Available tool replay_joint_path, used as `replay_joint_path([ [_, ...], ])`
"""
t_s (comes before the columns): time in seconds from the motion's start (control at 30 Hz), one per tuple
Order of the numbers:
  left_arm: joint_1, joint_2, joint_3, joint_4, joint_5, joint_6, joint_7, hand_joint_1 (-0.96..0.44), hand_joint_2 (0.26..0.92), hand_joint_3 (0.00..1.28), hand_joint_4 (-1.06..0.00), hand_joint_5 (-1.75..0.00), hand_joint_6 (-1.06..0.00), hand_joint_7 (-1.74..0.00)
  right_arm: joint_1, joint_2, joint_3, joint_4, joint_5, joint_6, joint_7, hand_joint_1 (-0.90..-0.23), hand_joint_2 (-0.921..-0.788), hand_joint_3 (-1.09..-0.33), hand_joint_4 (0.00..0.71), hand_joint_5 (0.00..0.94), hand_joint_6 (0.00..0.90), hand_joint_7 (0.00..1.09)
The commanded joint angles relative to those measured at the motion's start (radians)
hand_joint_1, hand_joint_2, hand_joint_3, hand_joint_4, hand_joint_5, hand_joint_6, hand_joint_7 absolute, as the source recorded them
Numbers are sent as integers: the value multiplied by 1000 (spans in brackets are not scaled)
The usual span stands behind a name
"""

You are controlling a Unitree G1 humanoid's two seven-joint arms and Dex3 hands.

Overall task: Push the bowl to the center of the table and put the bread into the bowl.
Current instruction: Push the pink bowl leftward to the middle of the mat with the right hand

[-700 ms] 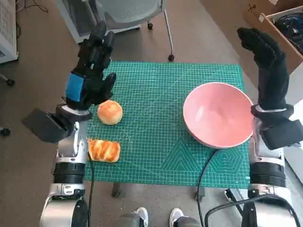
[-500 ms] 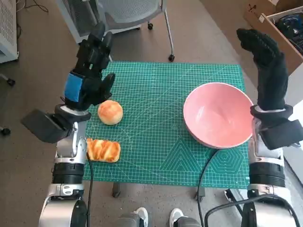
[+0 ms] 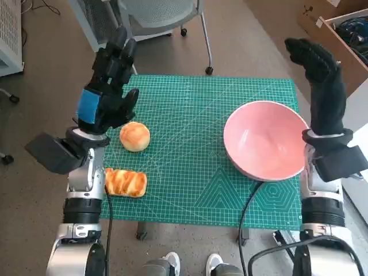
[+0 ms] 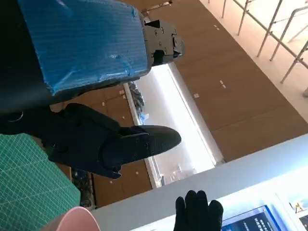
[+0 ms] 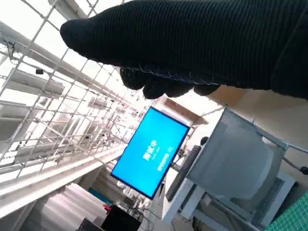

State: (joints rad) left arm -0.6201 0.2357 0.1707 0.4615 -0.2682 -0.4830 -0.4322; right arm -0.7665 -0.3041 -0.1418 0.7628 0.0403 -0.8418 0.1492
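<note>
- Bowl (image 3: 265, 140): pink, empty, upright, on the right part of the green mat (image 3: 190, 115), near the right edge and well off centre; rim also just visible in the left wrist view (image 4: 72, 219).
- Right hand (image 3: 322, 86): raised just beyond the bowl's outer right side, gloved fingers up and together, loosely curved, holding nothing; clearly the nearer hand to the bowl. Apart from the rim, as far as the head view shows.
- Bowl lies inward and slightly toward the robot from that hand, so a sideways push toward the mat's middle looks like the coming move; needs the hand lowered against the outer wall first.
- Left hand (image 3: 109, 86): lifted over the mat's left side, blue-taped back up, fingers extended and a little apart, gripping nothing.
- Braided bread (image 3: 126, 183): oblong, at the left front of the mat, long axis running across the table, just beside the left forearm.
- Round bun (image 3: 135, 137): just below and beside the left hand, not touched; well apart from the bowl, with the mat's centre between them.
</note>
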Motion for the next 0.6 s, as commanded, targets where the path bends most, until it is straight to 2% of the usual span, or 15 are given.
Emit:
replay_joint_path([
  [0.03,10,14,3,-8,13,3,2,-648,921,518,1,1,1,-182,0,5,8,29,-4,-5,14,-721,-921,-825,195,0,268,18],
  [0.6,5,15,3,2,12,5,0,-645,921,513,1,1,1,-157,-7,-4,6,51,4,-19,32,-724,-921,-828,202,3,269,22],
])
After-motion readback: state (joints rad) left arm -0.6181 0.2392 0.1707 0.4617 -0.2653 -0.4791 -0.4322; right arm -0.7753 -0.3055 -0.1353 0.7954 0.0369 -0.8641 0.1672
